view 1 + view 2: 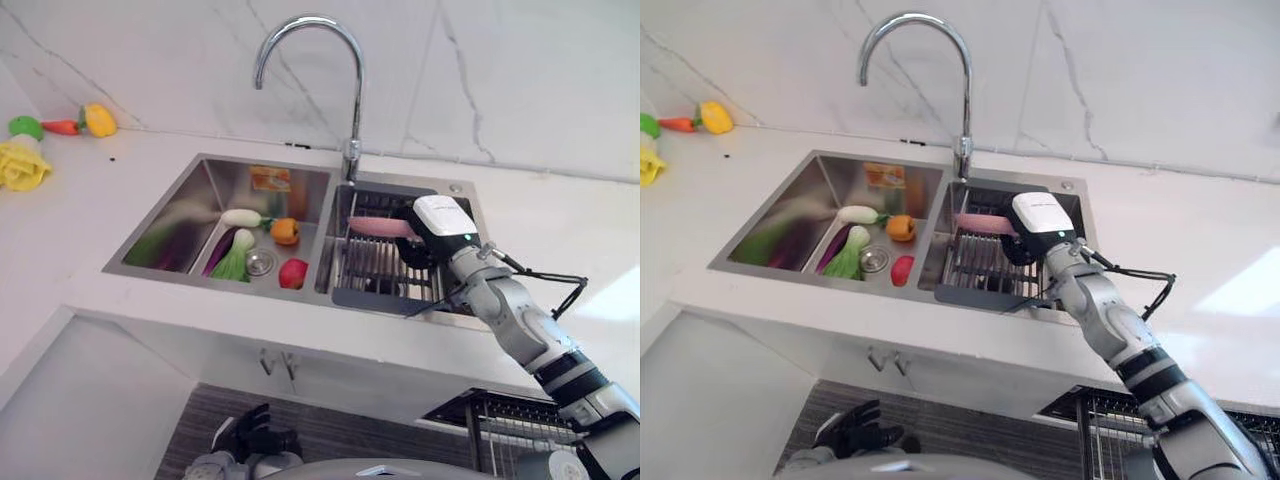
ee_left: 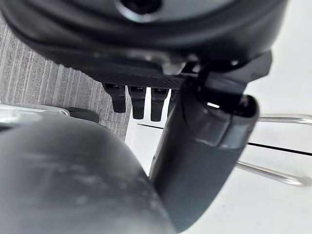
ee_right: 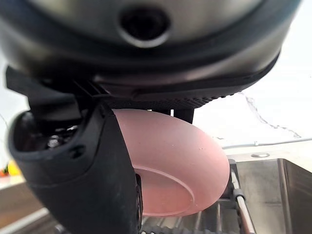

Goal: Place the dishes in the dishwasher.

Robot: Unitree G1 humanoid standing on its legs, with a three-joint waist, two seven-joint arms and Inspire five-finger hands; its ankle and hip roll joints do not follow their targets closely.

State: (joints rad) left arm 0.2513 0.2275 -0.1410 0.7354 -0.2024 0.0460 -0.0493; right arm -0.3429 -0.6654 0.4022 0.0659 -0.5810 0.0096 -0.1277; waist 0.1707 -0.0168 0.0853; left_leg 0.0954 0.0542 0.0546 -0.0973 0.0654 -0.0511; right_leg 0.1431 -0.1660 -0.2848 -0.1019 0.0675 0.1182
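A pink plate (image 1: 378, 226) is held upright in the dish rack (image 1: 385, 272) in the sink's right basin. My right hand (image 1: 437, 222) is shut on its right rim. In the right wrist view the thumb (image 3: 92, 185) lies across the plate (image 3: 180, 165) and fingers curl behind it. My left hand (image 1: 250, 437) hangs low in front of the cabinet, near the floor, with relaxed fingers (image 2: 138, 100) and nothing in it.
The left basin (image 1: 200, 195) holds toy vegetables: a white radish (image 1: 240, 217), an orange pepper (image 1: 285, 231), a red piece (image 1: 293, 272), greens (image 1: 235, 262). A tall faucet (image 1: 350, 110) stands behind the rack. A pulled-out wire rack (image 1: 500, 430) sits below the counter at lower right. More toy food (image 1: 99, 120) lies far left.
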